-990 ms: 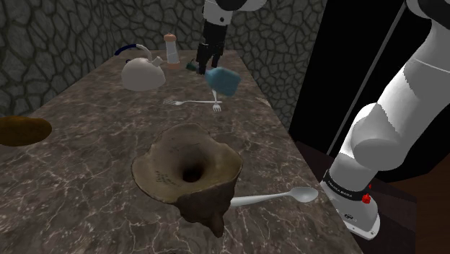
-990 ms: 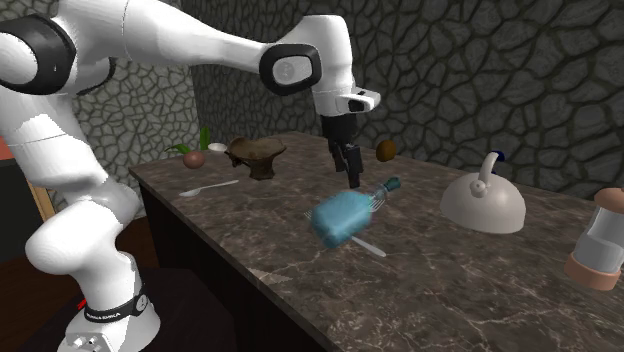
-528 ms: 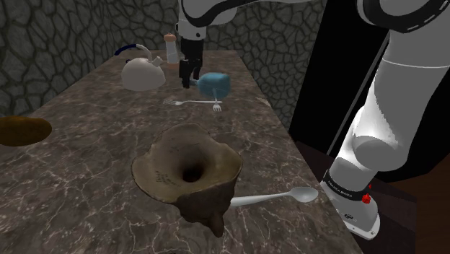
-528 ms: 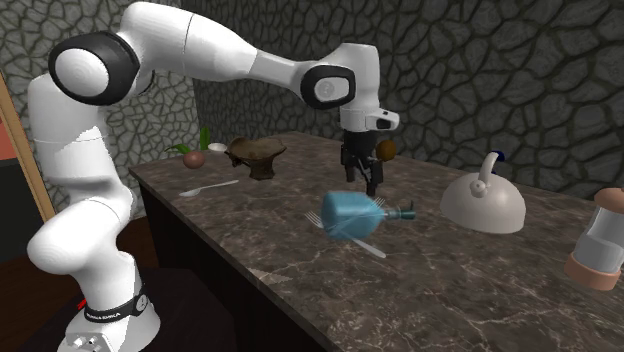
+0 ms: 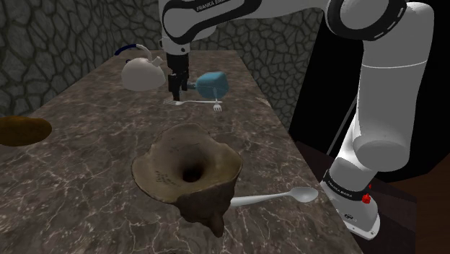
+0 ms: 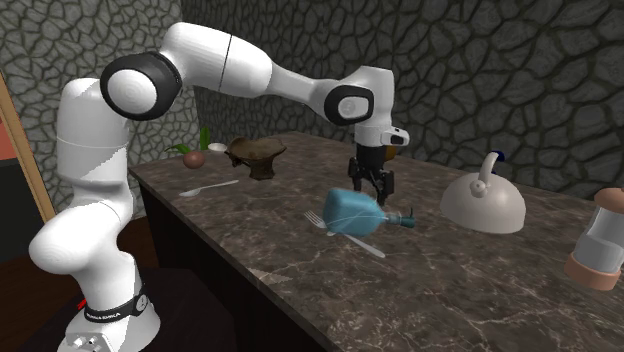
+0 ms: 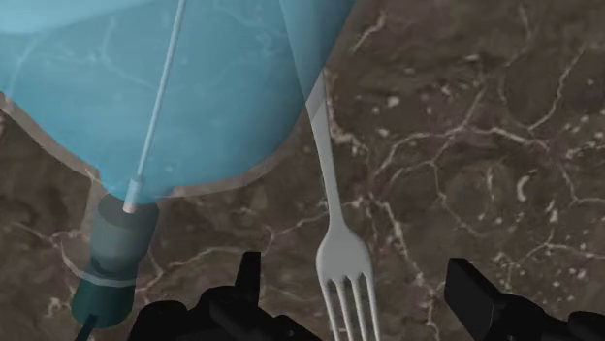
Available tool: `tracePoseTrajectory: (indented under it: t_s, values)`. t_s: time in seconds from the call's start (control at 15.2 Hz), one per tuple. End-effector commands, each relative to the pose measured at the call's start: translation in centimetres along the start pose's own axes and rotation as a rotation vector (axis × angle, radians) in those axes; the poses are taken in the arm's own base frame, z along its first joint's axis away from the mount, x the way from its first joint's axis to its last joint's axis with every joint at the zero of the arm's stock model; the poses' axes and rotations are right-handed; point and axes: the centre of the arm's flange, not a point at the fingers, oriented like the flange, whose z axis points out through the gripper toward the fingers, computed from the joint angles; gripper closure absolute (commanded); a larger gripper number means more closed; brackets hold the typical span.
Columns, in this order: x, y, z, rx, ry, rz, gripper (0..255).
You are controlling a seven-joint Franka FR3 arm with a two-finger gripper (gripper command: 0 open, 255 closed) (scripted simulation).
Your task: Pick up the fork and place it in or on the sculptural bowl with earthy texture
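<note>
In the shoulder view we see the claw (image 5: 175, 96) pointing straight down over the far part of the dark marbled worktop (image 5: 94, 144), low above the tine end of the pale fork (image 5: 196, 104). The fork lies flat on the worktop, with its handle running toward the shoulder view's right. Just beside it, a translucent blue bottle (image 5: 213, 84) lies on its side. In the wrist view we find the claw's (image 7: 355, 273) two fingers standing apart, with the fork's (image 7: 346, 271) tines between them and touching neither, so the claw clamps nothing. In that view the handle runs on behind the bottle's (image 7: 194, 87) blue edge. The rough brown sculptural bowl (image 5: 187, 170) stands on the near part of the worktop, well apart from the fork. A pale spoon (image 5: 278, 197) lies just beside the bowl, on the shoulder view's right. A white kettle (image 5: 142, 73) with a blue handle sits near the claw, on the shoulder view's left.
</note>
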Motion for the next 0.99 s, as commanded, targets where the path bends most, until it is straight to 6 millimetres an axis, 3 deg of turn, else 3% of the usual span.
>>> tracePoseTrajectory:
  t_s: [0.0,0.2,0.73,0.79,0.92]
  values:
    - [0.1,-0.1,1.0,0.0,0.0,-0.002,0]
    - [0.1,-0.1,2.9,0.0,0.0,-0.002,0]
    - [0.1,-0.1,2.9,0.0,0.0,-0.002,0]
    - [0.1,-0.1,2.9,0.0,0.0,-0.002,255]
    - [0.1,-0.1,2.9,0.0,0.0,-0.002,255]
